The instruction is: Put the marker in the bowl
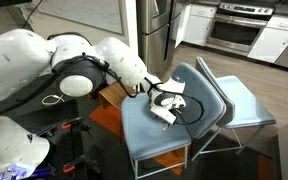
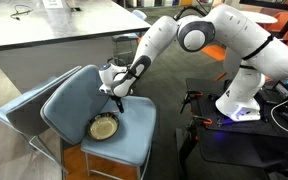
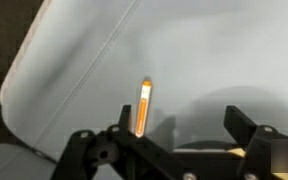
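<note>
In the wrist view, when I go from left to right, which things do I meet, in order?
Curved edge of the chair seat → one finger → marker → opposite finger.

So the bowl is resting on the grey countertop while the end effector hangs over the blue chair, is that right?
Not quite: the bowl rests on the blue chair seat instead, as an exterior view shows. The end effector does hang over that chair.
</note>
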### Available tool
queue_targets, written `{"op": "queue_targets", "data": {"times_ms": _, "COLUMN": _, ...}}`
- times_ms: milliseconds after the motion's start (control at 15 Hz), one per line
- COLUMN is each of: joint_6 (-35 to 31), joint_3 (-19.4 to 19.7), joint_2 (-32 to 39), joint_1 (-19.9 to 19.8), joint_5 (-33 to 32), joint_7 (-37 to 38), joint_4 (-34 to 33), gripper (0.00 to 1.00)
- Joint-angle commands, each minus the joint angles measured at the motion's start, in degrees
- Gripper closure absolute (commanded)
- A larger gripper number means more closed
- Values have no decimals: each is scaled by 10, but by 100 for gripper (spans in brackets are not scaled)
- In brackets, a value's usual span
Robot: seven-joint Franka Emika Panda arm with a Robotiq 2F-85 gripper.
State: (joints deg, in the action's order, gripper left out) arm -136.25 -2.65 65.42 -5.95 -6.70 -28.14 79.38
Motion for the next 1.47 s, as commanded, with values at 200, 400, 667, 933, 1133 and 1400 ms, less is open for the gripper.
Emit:
{"op": "queue_targets", "data": {"times_ms": 200, "joint_6": 17, "joint_3": -9, "joint_2": 66, "joint_1": -20, "joint_5": -9, "joint_7": -28, "joint_4": -94, "gripper": 7}}
{"op": "queue_targets", "data": {"times_ms": 400, "joint_6": 17, "joint_3": -9, "joint_2": 86, "joint_1": -24, "joint_5": -8, "joint_7": -32, "joint_4": -114, "gripper": 20}}
{"op": "queue_targets", "data": {"times_ms": 667, "joint_6": 11, "joint_3": -6, "joint_2": 102, "joint_1": -23, "joint_5": -9, "joint_7": -27, "joint_4": -124, "gripper": 16}}
{"op": "queue_targets", "data": {"times_ms": 933, "joint_6": 7, "joint_3": -3, "joint_2": 117, "joint_1": -19, "joint_5": -8, "joint_7": -17, "joint_4": -135, "gripper": 41}}
{"op": "queue_targets", "data": {"times_ms": 1133, "joint_6": 8, "joint_3": 0, "joint_2": 126, "joint_1": -17, "joint_5": -9, "joint_7": -14, "joint_4": -146, "gripper": 66}}
{"op": "queue_targets", "data": {"times_ms": 1400, "joint_6": 5, "joint_3": 11, "joint_2": 121, "joint_1": -10, "joint_5": -4, "joint_7": -7, "joint_4": -143, "gripper": 94}}
